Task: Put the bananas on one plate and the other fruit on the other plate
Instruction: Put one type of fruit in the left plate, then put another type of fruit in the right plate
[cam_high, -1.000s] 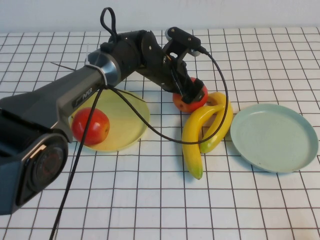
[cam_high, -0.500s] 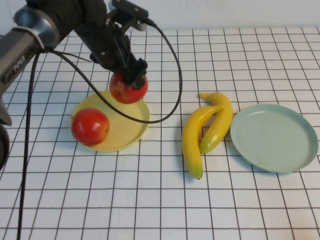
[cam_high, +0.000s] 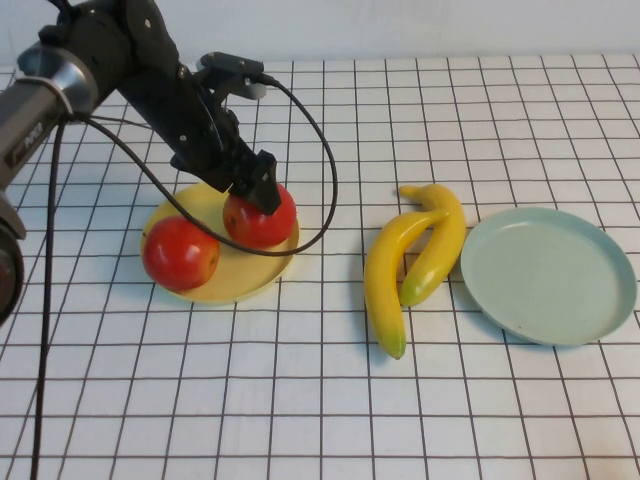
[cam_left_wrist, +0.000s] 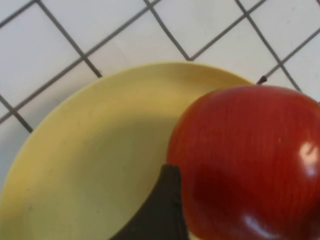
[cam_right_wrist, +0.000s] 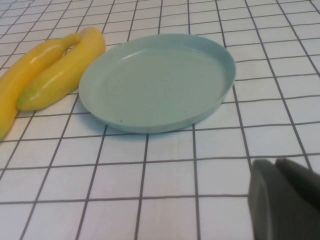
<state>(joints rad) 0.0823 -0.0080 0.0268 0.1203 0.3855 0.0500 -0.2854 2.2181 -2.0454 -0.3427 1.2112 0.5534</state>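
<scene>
My left gripper (cam_high: 256, 190) is open at a red apple (cam_high: 262, 222) that rests on the right side of the yellow plate (cam_high: 215, 285). In the left wrist view the apple (cam_left_wrist: 250, 160) fills the space beside one dark finger (cam_left_wrist: 160, 210) over the yellow plate (cam_left_wrist: 100, 150). A second red apple (cam_high: 180, 253) sits on the plate's left side. Two yellow bananas (cam_high: 385, 270) (cam_high: 438, 245) lie side by side on the table, left of the empty blue-green plate (cam_high: 548, 272). My right gripper (cam_right_wrist: 285, 200) is shut and empty, near the blue-green plate (cam_right_wrist: 160, 80) and the bananas (cam_right_wrist: 60, 67).
The table is a white cloth with a dark grid (cam_high: 300, 400). The left arm's black cable (cam_high: 325, 190) loops over the cloth between the yellow plate and the bananas. The right arm does not show in the high view.
My left gripper carried the red apple from beside the bananas leftward to the yellow plate, then lowered it onto the plate's right side. The bananas and the other apple have not moved.
</scene>
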